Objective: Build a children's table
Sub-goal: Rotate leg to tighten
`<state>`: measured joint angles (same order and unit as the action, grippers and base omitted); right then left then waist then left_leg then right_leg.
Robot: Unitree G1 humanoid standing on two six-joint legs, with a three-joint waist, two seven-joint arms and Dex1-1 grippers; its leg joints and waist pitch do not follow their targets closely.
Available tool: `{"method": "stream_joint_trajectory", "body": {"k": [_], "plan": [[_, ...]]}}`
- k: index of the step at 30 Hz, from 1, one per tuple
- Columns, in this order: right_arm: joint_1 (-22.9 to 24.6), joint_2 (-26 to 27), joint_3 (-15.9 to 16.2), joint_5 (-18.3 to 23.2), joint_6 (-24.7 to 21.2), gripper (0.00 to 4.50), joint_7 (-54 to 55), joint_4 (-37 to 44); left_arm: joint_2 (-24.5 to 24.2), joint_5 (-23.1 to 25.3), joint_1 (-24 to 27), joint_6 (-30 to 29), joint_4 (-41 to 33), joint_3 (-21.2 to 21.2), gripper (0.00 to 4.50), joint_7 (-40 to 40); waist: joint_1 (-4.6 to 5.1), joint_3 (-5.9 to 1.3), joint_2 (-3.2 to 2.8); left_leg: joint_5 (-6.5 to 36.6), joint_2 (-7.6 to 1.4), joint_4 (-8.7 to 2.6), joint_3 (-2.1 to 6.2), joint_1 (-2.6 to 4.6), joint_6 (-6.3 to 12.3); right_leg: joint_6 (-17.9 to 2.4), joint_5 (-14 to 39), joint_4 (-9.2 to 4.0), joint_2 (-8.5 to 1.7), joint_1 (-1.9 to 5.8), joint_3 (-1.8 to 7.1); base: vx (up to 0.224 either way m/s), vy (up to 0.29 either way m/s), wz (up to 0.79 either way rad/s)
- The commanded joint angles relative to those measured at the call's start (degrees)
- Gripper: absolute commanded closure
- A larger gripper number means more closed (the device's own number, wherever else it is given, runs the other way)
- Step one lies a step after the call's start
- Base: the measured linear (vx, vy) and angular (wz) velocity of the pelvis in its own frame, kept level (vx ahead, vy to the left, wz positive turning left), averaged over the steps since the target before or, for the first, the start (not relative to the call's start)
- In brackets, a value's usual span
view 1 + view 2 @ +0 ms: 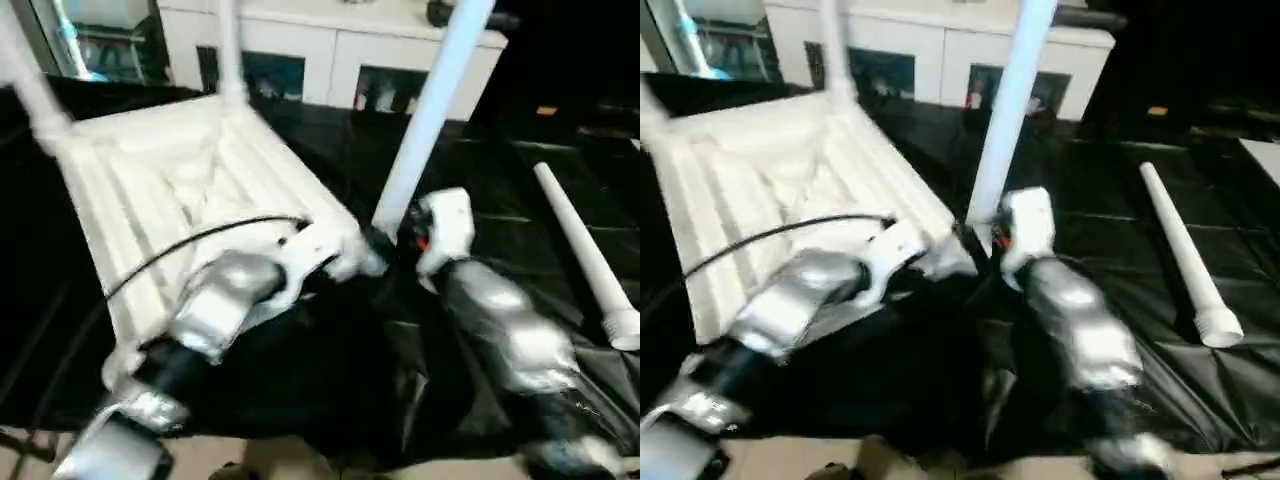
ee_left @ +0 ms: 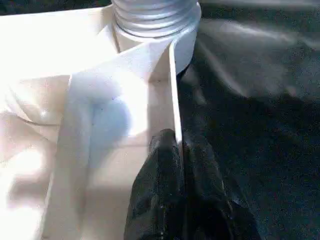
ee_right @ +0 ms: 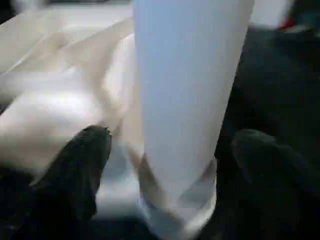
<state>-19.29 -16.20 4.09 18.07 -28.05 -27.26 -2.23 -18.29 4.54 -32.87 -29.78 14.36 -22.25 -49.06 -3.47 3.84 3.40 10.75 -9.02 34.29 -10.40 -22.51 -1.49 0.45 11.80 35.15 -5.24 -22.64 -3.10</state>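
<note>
Risk: third leg (image 1: 432,110) stands in the near corner socket of the upturned tabletop (image 1: 160,190) (on black sheet), right gripper (image 3: 165,150) spread clear either side, left gripper (image 2: 172,165) pinching the rim; unseated thread could let it topple.

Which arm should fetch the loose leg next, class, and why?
Right. The right gripper stands open around the seated leg, free to leave, and the loose leg lies on its side. The left gripper is pinching the tabletop rim.
</note>
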Motion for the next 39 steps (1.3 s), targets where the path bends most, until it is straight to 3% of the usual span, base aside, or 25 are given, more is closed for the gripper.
{"method": "stream_joint_trajectory", "body": {"k": [1,2,4,5,7,19,25,26,28,30,39], "plan": [[0.3,-1.0,0.6,1.8,-2.3,0.09,-3.3,2.6,0.2,-1.6,0.4,2.9,-1.7,-0.8,4.5,-2.5,-0.06,-3.72,-0.67,8.7,-4.72,-4.81,1.38,1.93,2.13,-14.0,1.0,-3.33,-3.85,2.64,2.75,0.0,0.0,0.0],[1.5,-3.1,1.2,2.3,-2.2,0.09,-6.3,4.1,-0.7,-2.6,1.1,3.8,-2.7,-0.9,4.5,-4.6,0.13,-3.48,-0.61,11.3,-4.64,-5.13,1.37,1.96,0.76,-13.6,4.9,-3.83,-3.77,2.36,2.74,0.0,0.0,0.0],[3.7,-7.7,1.9,2.5,-1.3,0.09,-12.2,5.6,-3.1,-5.2,2.8,5.0,-5.8,-1.4,4.5,-10.2,-0.05,-3.58,-0.58,13.4,-4.77,-5.14,1.43,2.15,-0.71,-12.8,7.7,-3.98,-3.97,2.41,2.85,0.0,0.0,0.0],[5.1,-10.6,1.6,3.2,-1.2,0.09,-16.2,6.1,-5.4,-6.4,3.9,5.5,-7.8,-2.2,4.5,-14.1,-0.23,-3.54,-0.67,13.4,-4.88,-5.2,1.35,2.26,-0.99,-12.5,7.3,-3.89,-3.93,2.26,2.91,0.0,0.0,0.0],[5.4,-11.2,1.5,3.5,-1.3,0.09,-17.1,6.3,-5.9,-6.5,4.1,5.6,-8.2,-2.4,4.5,-14.9,-0.31,-3.44,-0.85,13.3,-4.7,-5.28,1.19,2.51,-1.18,-12.7,6.7,-3.94,-3.61,1.95,2.86,0.0,0.0,0.0],[4.3,-13.6,4.8,0.9,2.5,0.09,-22.7,2.2,-8.0,-6.6,4.5,6.5,-9.2,-2.3,4.5,-17.7,-1.22,-3.99,-0.18,7.5,-4.44,-4.41,0.66,2.32,1.09,-14.3,1.7,-3.11,-3.77,2.32,3.01,0.0,0.0,0.0],[4.0,-13.5,5.8,0.0,3.5,0.57,-24.0,1.3,-8.2,-6.5,4.5,6.7,-9.0,-2.0,4.5,-17.6,-1.29,-4.05,-0.02,6.2,-4.44,-4.18,0.62,2.25,2.06,-14.8,1.2,-2.88,-3.72,2.36,2.95,0.0,0.0,0.0],[3.9,-13.4,5.9,-0.1,3.9,0.82,-24.3,0.9,-8.2,-6.4,4.6,6.7,-8.9,-2.0,4.5,-17.5,-1.25,-4.05,0.12,6.4,-4.45,-4.16,0.58,2.28,2.06,-14.8,1.6,-2.92,-3.71,2.34,2.94,0.0,0.0,0.0],[3.9,-13.4,6.0,-0.2,4.1,0.82,-24.4,0.6,-8.2,-6.4,4.7,6.8,-9.0,-2.0,4.5,-17.4,-1.29,-4.06,0.01,6.7,-4.46,-4.14,0.61,2.28,2.01,-14.7,2.2,-2.93,-3.79,2.37,2.95,0.0,0.0,0.0],[3.8,-13.3,6.4,-0.6,4.4,1.13,-24.6,0.1,-8.4,-6.5,4.9,6.8,-9.1,-2.0,4.5,-17.4,-1.27,-4.11,0.03,6.5,-4.43,-4.1,0.61,2.28,2.0,-14.7,2.0,-2.87,-3.69,2.38,2.92,0.0,0.0,0.0],[3.1,-13.2,7.5,-1.9,5.3,1.77,-26.6,-2.1,-8.9,-6.2,4.8,7.3,-8.5,-2.0,4.5,-17.6,-1.3,-4.21,-0.02,5.4,-4.37,-3.88,0.57,2.22,2.56,-15.2,0.7,-2.65,-3.66,2.44,2.9,0.0,0.0,0.0]]}}
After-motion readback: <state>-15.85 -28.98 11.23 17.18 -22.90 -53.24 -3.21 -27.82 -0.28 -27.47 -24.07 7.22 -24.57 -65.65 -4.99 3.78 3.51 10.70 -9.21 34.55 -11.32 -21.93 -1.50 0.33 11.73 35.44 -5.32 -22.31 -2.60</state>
